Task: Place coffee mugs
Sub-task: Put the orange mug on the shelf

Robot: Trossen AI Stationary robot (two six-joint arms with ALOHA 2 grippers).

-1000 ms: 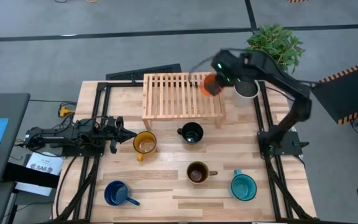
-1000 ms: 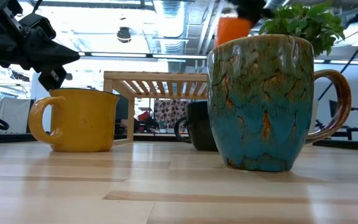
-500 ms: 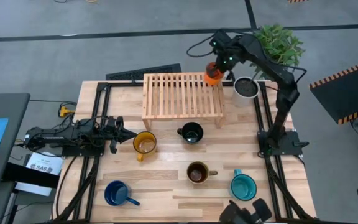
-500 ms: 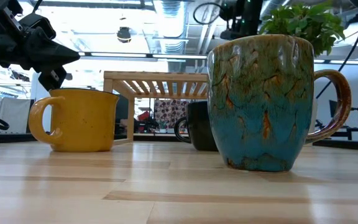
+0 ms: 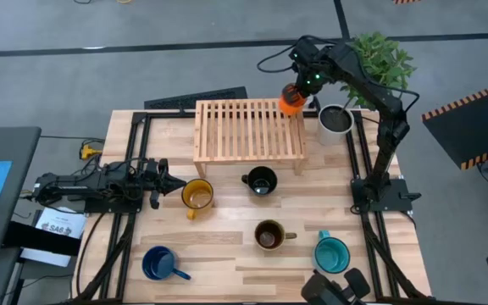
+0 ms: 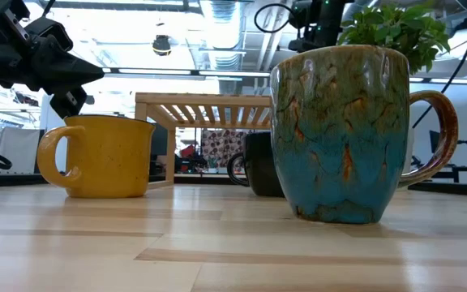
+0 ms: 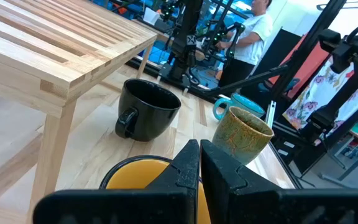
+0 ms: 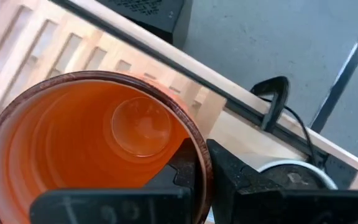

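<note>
Six mugs are in sight. Our right gripper (image 5: 296, 95) pinches the rim of the orange mug (image 5: 290, 99), one finger (image 8: 185, 171) inside the wall and the other outside, and holds it over the far right corner of the slatted rack (image 5: 248, 129). In the right wrist view the mug's mouth faces the camera, with the rack's slats and the table's far edge behind it. We cannot tell whether the mug touches the rack.

Our left gripper (image 5: 161, 181) lies low at the left side of the table (image 5: 227, 254), its fingers (image 7: 188, 165) pressed together, the tips just beside the yellow mug (image 5: 196, 196). From the left wrist that mug's rim shows right under the fingertips.

The other mugs all stand upright on the table. The black mug (image 5: 261, 180) is just in front of the rack, near its right leg. The brown mug (image 5: 269, 235) stands nearer the front, close to the low camera, where it fills much of that view, the teal mug to its right. The blue mug (image 5: 158, 263) is at the front left, well apart from the rest.

A white pot (image 5: 335, 119) with a green plant (image 5: 378, 59) stands at the far right, just beside the rack and the orange mug.
</note>
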